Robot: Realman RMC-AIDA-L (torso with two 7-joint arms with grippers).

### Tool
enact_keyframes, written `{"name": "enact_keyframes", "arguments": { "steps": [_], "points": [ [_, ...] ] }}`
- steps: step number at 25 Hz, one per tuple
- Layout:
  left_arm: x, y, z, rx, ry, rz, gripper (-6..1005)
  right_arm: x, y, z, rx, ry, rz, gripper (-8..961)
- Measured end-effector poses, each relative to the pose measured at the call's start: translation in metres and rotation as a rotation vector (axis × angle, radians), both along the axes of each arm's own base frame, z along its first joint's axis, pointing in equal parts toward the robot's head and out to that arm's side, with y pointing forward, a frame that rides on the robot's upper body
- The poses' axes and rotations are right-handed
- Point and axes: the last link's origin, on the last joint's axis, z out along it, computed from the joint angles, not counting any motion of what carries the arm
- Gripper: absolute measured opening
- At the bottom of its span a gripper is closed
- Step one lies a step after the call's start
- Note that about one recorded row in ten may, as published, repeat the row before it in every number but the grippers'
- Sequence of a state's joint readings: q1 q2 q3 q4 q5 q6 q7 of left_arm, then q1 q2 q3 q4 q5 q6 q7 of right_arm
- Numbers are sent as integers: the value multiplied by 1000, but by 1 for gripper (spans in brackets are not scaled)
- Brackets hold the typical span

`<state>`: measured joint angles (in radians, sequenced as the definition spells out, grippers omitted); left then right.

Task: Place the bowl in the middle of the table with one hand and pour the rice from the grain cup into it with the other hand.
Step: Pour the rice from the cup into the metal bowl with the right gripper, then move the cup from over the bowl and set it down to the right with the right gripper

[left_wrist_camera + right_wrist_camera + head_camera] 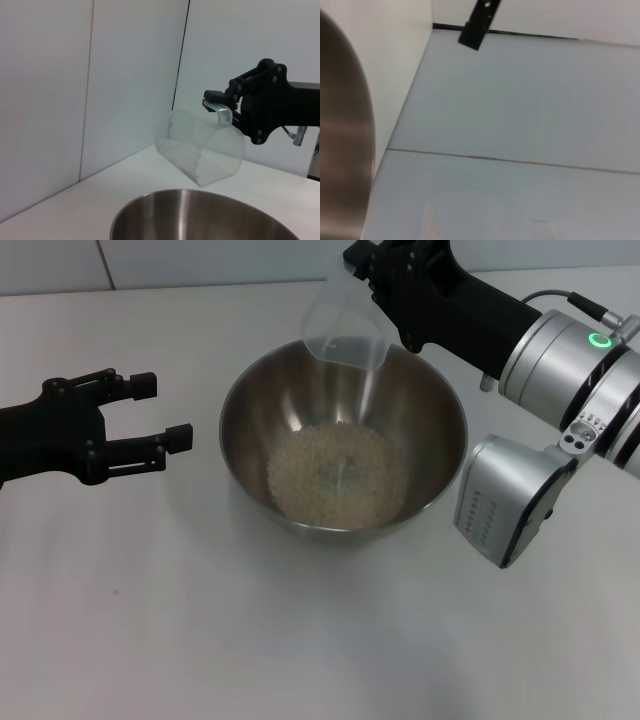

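While the right gripper (372,278) clamps the tilted grain cup (342,328) above the far rim of the bowl (420,410), the rice (340,472) lies heaped inside. The bowl sits mid-table (200,620). The left gripper (160,410) hovers beside it, fingers spread, empty.

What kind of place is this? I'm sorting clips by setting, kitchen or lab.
Most likely a lab or test bench, not a kitchen: a bare white table against plain white wall panels, with only a steel bowl of rice and two robot arms, the right gripper tilting a clear cup.
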<state>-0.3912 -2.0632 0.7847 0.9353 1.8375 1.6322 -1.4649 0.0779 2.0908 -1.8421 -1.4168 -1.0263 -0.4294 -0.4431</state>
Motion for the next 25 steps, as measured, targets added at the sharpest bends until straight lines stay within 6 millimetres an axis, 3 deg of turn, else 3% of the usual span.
{"name": "enact_keyframes", "arguments": {
  "steps": [8,9,13,17,19,20,22,25],
  "points": [
    [1,1,0,0,1,-3,829,6,5,11,-12,234,-139,15],
    [1,1,0,0,1,-4,829,10,9,19,-8,341,-202,15],
    [1,1,0,0,2,-5,829,19,15,29,-1,498,-304,15],
    [2,2,1,1,3,-9,829,43,20,44,12,714,-437,15],
    [3,3,1,1,3,-12,829,68,23,53,26,884,-544,15],
    [3,3,1,1,3,-12,829,68,23,53,26,884,-544,15],
    [5,4,0,-1,3,-17,829,95,24,60,44,1032,-647,15],
    [5,4,0,-2,4,-20,829,115,21,57,31,1144,-725,16]
  ]
}}
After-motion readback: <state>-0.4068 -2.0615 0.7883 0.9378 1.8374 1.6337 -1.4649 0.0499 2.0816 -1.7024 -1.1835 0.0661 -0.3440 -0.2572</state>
